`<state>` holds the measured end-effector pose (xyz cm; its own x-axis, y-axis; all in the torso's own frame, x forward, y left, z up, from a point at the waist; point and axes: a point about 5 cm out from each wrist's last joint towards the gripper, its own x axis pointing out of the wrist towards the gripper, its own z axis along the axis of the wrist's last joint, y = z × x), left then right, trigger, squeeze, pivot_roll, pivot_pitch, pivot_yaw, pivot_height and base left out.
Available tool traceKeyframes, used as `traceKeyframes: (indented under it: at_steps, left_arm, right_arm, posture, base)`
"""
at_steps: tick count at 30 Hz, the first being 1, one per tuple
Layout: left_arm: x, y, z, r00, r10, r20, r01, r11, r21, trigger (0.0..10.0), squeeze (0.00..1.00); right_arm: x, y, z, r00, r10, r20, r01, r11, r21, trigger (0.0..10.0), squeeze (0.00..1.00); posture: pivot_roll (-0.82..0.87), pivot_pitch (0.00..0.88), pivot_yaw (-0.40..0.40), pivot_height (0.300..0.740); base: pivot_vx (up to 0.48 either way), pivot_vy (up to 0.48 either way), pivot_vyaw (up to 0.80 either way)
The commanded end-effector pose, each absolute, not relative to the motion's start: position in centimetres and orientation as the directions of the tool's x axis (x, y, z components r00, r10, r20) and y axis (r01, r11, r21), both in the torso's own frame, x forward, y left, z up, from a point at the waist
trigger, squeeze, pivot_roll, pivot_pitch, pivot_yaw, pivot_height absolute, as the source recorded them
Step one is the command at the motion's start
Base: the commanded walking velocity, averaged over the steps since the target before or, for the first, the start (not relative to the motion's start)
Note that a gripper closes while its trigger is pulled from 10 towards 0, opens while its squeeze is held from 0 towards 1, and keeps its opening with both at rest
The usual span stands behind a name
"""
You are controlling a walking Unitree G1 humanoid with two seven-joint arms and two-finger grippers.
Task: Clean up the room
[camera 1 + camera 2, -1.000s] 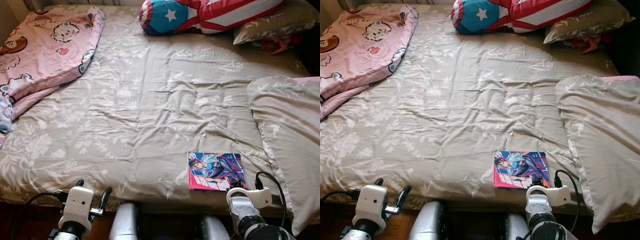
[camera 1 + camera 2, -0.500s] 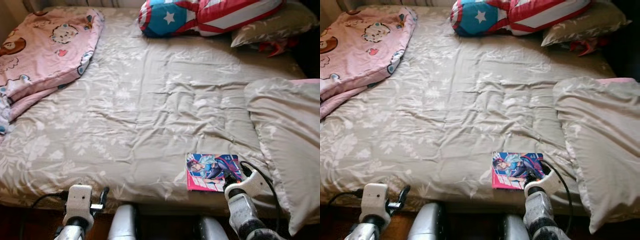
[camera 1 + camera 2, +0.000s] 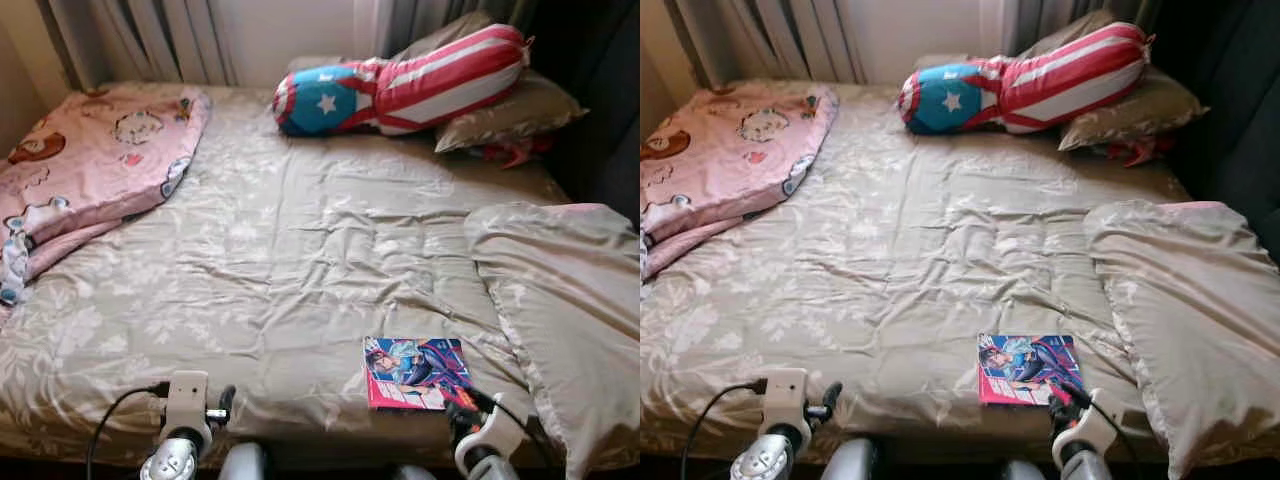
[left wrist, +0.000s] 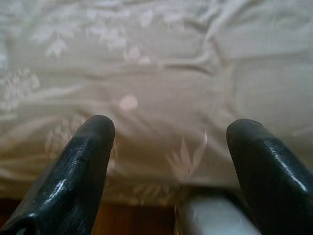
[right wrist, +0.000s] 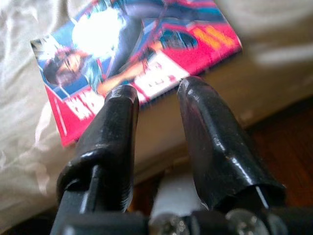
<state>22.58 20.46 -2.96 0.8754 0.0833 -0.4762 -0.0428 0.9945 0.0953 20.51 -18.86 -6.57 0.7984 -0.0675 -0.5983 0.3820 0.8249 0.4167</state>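
A colourful comic book (image 3: 415,372) lies flat on the grey floral bedspread (image 3: 300,260), close to the bed's front edge on the right. My right gripper (image 3: 462,402) sits at that edge, just off the book's near right corner. In the right wrist view its fingers (image 5: 122,112) stand narrowly open, pointing at the comic book (image 5: 137,54) with nothing between them. My left gripper (image 4: 168,132) is wide open over the bedspread's front edge, and it sits low at the bed's front left (image 3: 222,400).
A pink cartoon blanket (image 3: 90,160) is bunched at the back left. A star-and-stripe cushion (image 3: 400,90) and a grey pillow (image 3: 500,110) lie at the head. Another large pillow (image 3: 560,300) covers the right side. Wooden floor (image 5: 288,147) runs below the bed edge.
The camera has tilted up, bringing the curtains and wall into view. My right gripper has drawn back from over the book to just off its near corner. My left arm sits lower in the picture.
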Motion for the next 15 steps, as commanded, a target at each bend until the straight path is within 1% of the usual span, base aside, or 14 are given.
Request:
traceKeyframes:
  at_steps: [1, 4, 5, 7, 11, 13, 15]
  left_arm:
    - [22.3, 20.6, -3.6, 0.858, 0.098, -0.504, -0.059, 0.994, 0.093, 10.0, 0.00]
    - [21.5, 20.9, -4.8, 0.815, 0.130, -0.565, -0.093, 0.991, 0.095, 10.0, 0.00]
    - [21.3, 21.0, -5.1, 0.803, 0.148, -0.578, -0.123, 0.989, 0.083, 10.0, 0.00]
    - [21.0, 21.1, -5.4, 0.788, 0.159, -0.595, -0.143, 0.987, 0.074, 10.0, 0.00]
    - [20.7, 20.9, -5.9, 0.764, 0.156, -0.626, -0.128, 0.988, 0.090, 10.0, 0.00]
    - [20.6, 20.7, -6.1, 0.757, 0.150, -0.635, -0.112, 0.989, 0.101, 10.0, 0.00]
    - [20.4, 20.7, -6.3, 0.752, 0.149, -0.642, -0.117, 0.989, 0.093, 10.0, 0.00]
  right_arm:
    - [20.3, -19.3, -6.7, 0.777, -0.089, -0.624, 0.409, 0.824, 0.392, 10.0, 0.00]
    - [19.5, -19.0, -7.3, 0.742, -0.057, -0.668, 0.379, 0.857, 0.349, 10.0, 0.00]
    - [19.3, -19.1, -7.5, 0.732, -0.054, -0.679, 0.385, 0.855, 0.347, 10.0, 0.00]
    - [18.9, -19.6, -7.7, 0.715, -0.078, -0.695, 0.418, 0.844, 0.336, 10.0, 0.00]
    - [18.3, -20.2, -7.9, 0.683, -0.091, -0.724, 0.428, 0.854, 0.296, 10.0, 0.00]
    - [18.0, -19.9, -8.2, 0.650, -0.081, -0.755, 0.391, 0.888, 0.241, 10.0, 0.00]
    - [18.2, -19.5, -8.1, 0.663, -0.068, -0.745, 0.378, 0.890, 0.255, 10.0, 0.00]
  posture:
    - [0.05, 0.000, -0.042, 0.700]
    - [0.03, 0.000, -0.046, 0.720]
    - [0.02, 0.000, -0.046, 0.730]
    - [0.02, 0.000, -0.050, 0.739]
    - [0.02, 0.000, -0.063, 0.740]
    - [0.01, 0.000, -0.067, 0.740]
    - [0.02, 0.000, -0.069, 0.740]
  base:
    - [0.000, 0.000, 0.00]
    - [0.000, 0.000, 0.00]
    - [0.000, 0.000, 0.00]
    - [0.000, 0.000, 0.00]
    - [0.000, 0.000, 0.00]
    - [0.000, 0.000, 0.00]
    - [0.000, 0.000, 0.00]
